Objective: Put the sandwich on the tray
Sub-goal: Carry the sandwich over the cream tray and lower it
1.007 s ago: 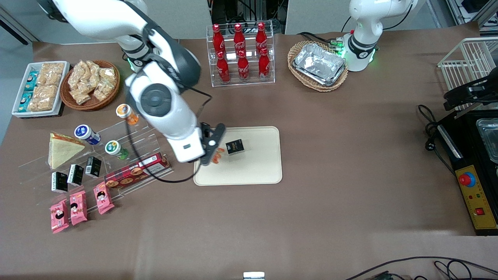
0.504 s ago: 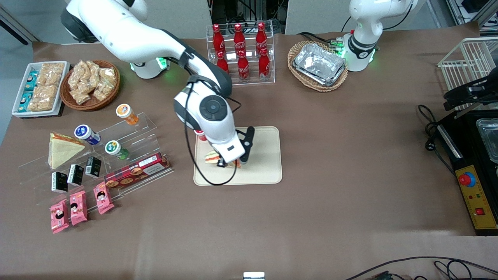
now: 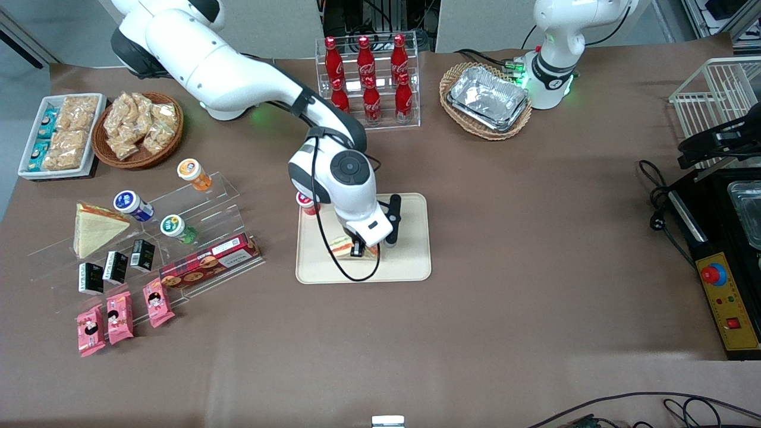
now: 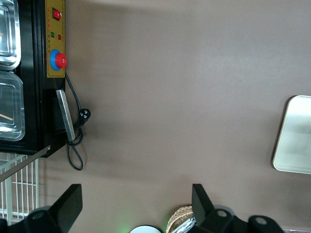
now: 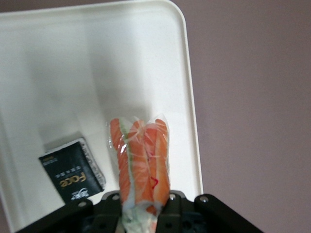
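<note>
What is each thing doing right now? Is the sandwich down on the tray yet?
sandwich: clamped in the jaws, held above the tray, not clearly set down yet.
gripper: shut on the sandwich, over the tray.
tray: flat on the table, holding a small black box.
small black box: lying on the tray beside the sandwich.
second sandwich: resting on the clear rack, untouched.

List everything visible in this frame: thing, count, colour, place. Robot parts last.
sandwich: 1, orange-green filling, held over tray
tray: 1, cream, mid-table
black box: 1, on tray
second sandwich: 1, pale, acrylic stand, working arm's end
cola bottles: 6, red, rack
foil trays: silver, in basket
snack basket: 1, brown
pink packets: 3, nearest camera
end effector: 1, black, shut on sandwich above tray
</note>
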Controlling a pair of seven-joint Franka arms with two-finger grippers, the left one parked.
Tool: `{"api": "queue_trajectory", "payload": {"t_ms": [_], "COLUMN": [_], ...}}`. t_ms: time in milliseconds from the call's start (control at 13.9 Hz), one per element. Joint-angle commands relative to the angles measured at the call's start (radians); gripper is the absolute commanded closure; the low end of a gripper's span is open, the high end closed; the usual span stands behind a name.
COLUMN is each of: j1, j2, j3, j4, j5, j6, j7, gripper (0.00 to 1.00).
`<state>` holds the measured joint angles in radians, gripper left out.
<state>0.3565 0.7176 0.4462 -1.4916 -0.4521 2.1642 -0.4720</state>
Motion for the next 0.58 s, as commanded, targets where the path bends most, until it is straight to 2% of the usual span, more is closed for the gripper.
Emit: {"api": "queue_trajectory", "payload": {"t_ms": [0, 72, 216, 360, 432, 504], "j1": [-0.004, -0.005, -0.004, -0.005, -0.01, -0.01], "j2": [0.036, 0.045, 0.055, 0.065, 0.072, 0.075], "j3": [-0.021, -0.033, -0.046, -0.047, -0.047, -0.047], "j4": [0.007, 0.007, 0.007, 0.007, 0.007, 0.008], "j5": [-0.028, -0.028, -0.026, -0.019, -0.017, -0.017], "j6": [0.063, 0.078, 0.098, 0.12, 0.131, 0.134], "j7": [-0.007, -0.007, -0.004, -0.004, -0.002, -0.002], "gripper": [0.8, 0.73, 0.72, 0.62, 0.62, 0.58]}}
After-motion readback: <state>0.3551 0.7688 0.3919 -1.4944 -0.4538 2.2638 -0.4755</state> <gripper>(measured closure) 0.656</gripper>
